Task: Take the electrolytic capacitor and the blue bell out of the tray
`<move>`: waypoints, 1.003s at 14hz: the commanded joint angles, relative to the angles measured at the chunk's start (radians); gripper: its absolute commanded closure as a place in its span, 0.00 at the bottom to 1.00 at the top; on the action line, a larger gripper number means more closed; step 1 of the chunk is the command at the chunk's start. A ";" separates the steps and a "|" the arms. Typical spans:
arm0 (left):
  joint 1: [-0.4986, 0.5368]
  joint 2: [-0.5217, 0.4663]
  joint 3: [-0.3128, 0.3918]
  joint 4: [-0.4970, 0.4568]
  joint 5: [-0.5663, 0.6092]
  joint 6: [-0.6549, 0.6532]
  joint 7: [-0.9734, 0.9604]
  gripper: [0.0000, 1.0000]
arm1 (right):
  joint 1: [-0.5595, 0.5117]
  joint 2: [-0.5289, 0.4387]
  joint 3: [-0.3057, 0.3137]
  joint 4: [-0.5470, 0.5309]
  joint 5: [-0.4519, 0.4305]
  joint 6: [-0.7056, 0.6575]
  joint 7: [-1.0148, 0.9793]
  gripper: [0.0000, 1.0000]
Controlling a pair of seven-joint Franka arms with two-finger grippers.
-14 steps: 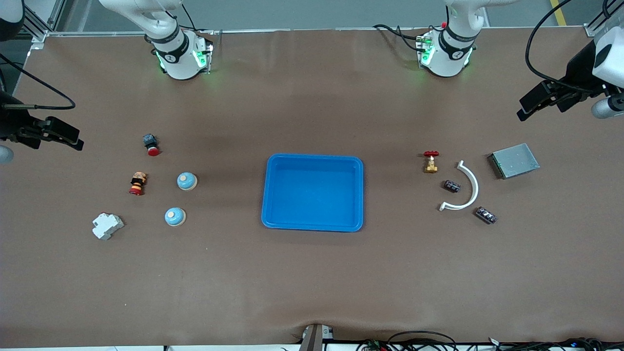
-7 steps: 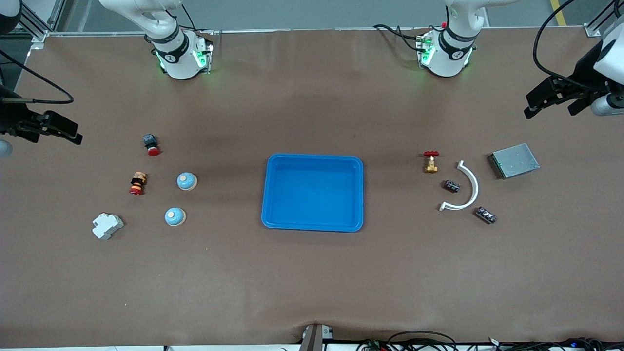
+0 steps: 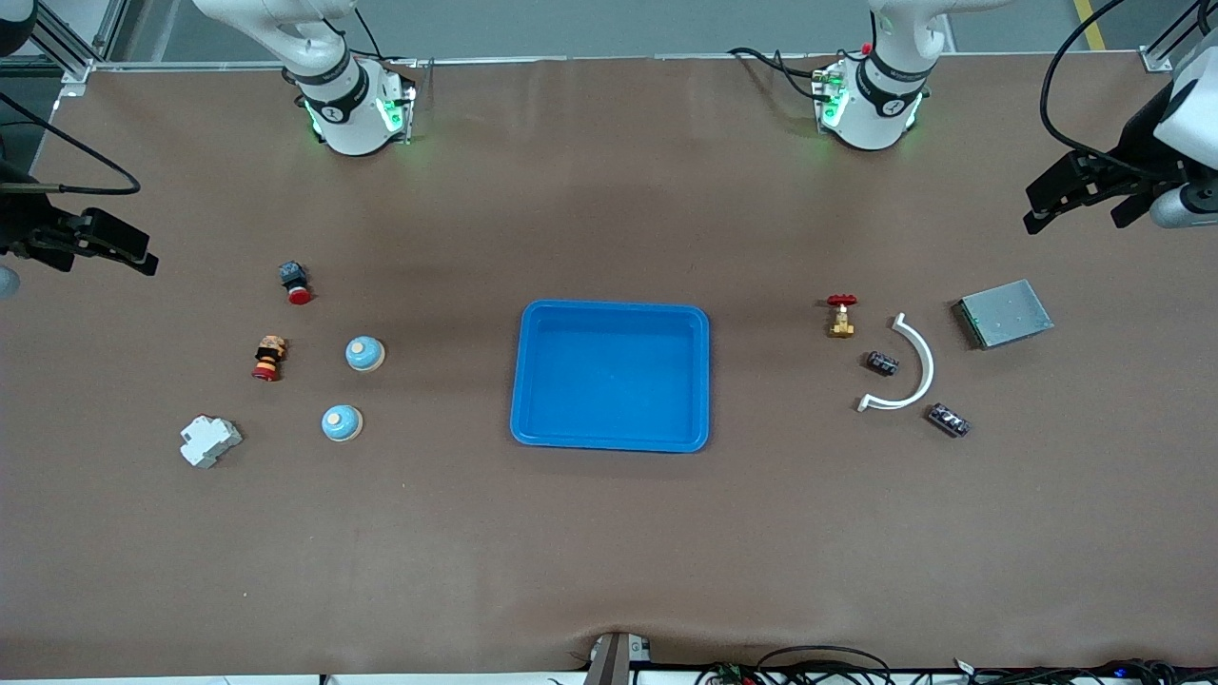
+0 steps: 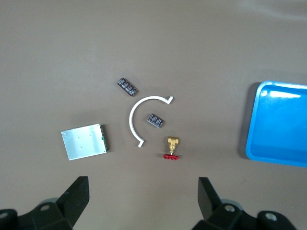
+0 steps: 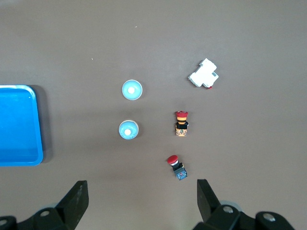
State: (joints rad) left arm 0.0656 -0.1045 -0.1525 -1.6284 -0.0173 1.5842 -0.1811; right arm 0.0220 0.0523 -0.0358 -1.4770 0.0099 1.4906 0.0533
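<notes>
While the blue tray (image 3: 611, 376) lay mid-table holding nothing, both arms were raised at the table's ends. The left gripper (image 3: 1080, 190) hung with fingers (image 4: 74, 194) spread wide and nothing between them, over bare table toward the left arm's end; the two capacitors (image 3: 882, 362) (image 3: 949, 420) lay apart from it, one inside the white curved piece (image 3: 912, 366), one just outside, near the brass valve (image 3: 841, 316) and grey plate (image 3: 1005, 313). The right gripper (image 3: 105, 247), likewise wide and unladen, hung over the right arm's end; the two bells (image 3: 364, 354) (image 3: 342, 422) lay well apart from it, beside two red-capped push buttons (image 3: 295, 282) (image 3: 269, 358) and a white breaker (image 3: 209, 440).
</notes>
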 commanded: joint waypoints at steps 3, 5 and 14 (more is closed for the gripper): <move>-0.004 0.016 -0.007 0.041 0.022 -0.018 -0.035 0.00 | 0.006 -0.037 -0.012 -0.031 -0.004 -0.003 -0.009 0.00; -0.004 0.043 -0.007 0.077 0.036 -0.036 -0.031 0.00 | 0.006 -0.035 -0.012 -0.031 -0.004 -0.001 -0.010 0.00; -0.004 0.118 -0.004 0.190 0.048 -0.084 -0.027 0.00 | 0.006 -0.037 -0.021 -0.031 0.031 0.002 -0.033 0.00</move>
State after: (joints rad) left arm 0.0639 0.0011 -0.1538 -1.4746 0.0184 1.5289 -0.2041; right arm 0.0219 0.0486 -0.0502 -1.4782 0.0189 1.4892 0.0220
